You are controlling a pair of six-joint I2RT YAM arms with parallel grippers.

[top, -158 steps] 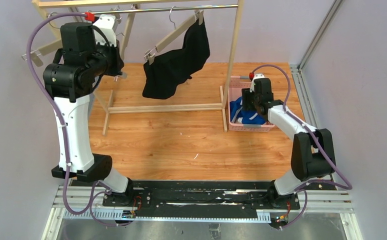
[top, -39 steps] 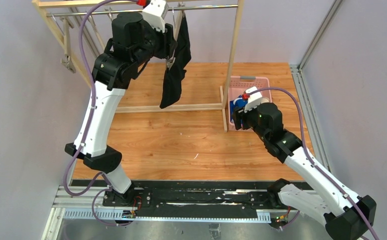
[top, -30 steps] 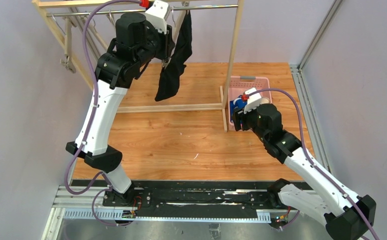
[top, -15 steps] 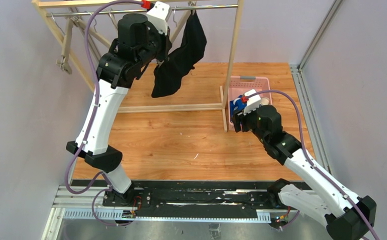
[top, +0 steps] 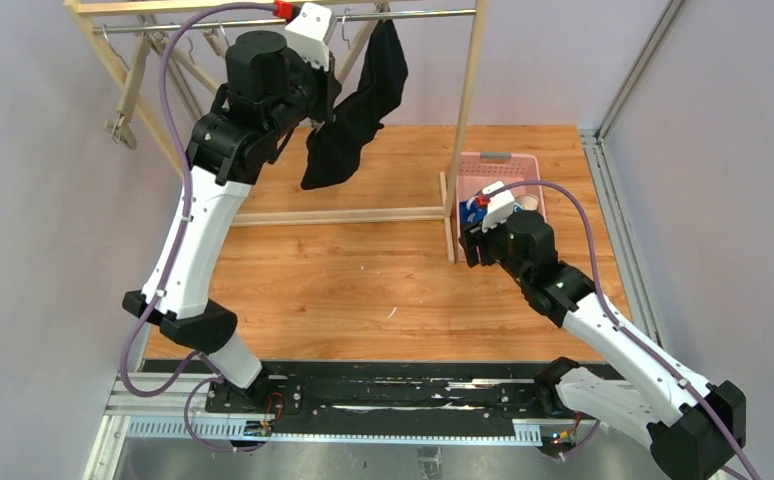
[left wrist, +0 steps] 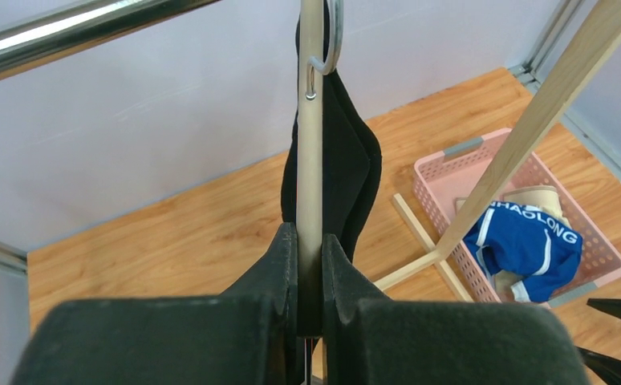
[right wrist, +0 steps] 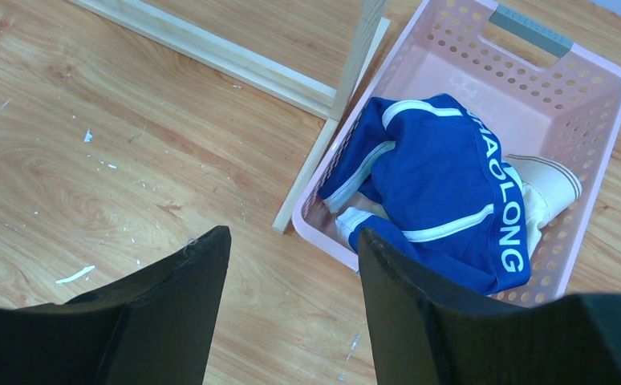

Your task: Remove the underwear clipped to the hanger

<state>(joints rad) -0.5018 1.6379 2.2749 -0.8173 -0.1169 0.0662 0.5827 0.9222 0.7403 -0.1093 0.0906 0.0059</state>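
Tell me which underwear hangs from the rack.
The black pair; the blue pair and the cream pair lie in the pink basket.

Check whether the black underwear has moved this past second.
Yes. The black underwear has swung right at its top, nearer the rack's right post, and now hangs slanted.

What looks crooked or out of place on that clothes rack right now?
The wooden hanger is tipped steeply instead of hanging level, pinched between the left fingers. As a result, the black underwear droops lopsided from it, bunched toward the lower end.
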